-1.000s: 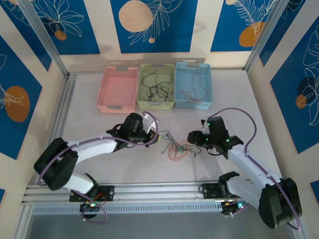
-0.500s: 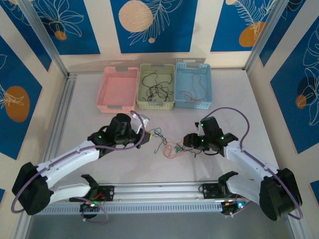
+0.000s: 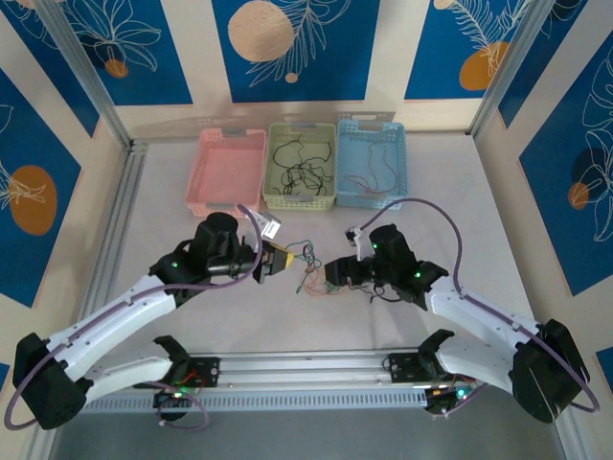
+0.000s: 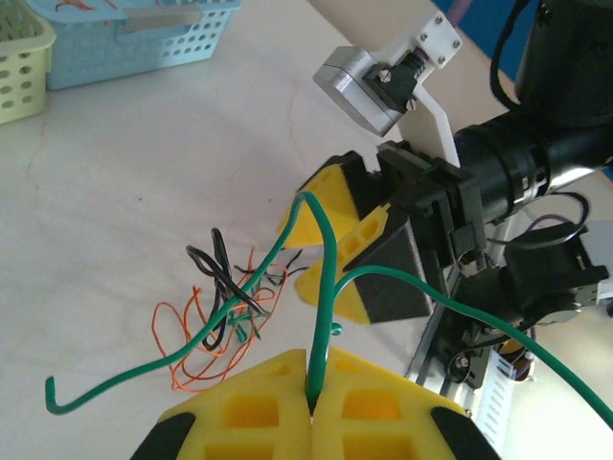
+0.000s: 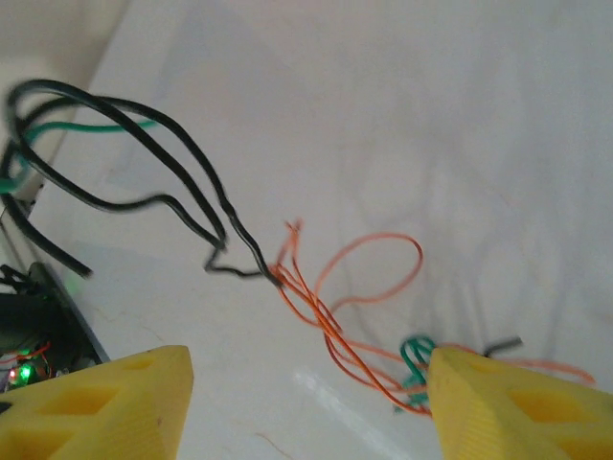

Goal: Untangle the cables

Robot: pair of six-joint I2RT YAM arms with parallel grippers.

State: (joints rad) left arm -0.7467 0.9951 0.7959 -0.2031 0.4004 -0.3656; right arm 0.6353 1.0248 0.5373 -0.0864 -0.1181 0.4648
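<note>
The white bench [image 3: 431,192] carries three baskets well beyond both sets of fingers: a pink basket [image 3: 230,135], a yellow-green basket [image 3: 300,126] and a blue basket [image 3: 370,122], the last two with loose strands in them. The left fingers [image 4: 287,407] are pressed shut on a green cable [image 4: 323,287], which rises from their tips and loops away to either side. The right fingers [image 5: 105,402] stand wide apart with nothing between them, poised over the cables [image 3: 321,280], a small knot on the bench between the two sets of fingers. Below them lie orange strands [image 5: 326,326] and a black strand [image 5: 222,213]. These wires look light, thin and springy, likely to slip. The black loop close to the knot seems the best hold.
</note>
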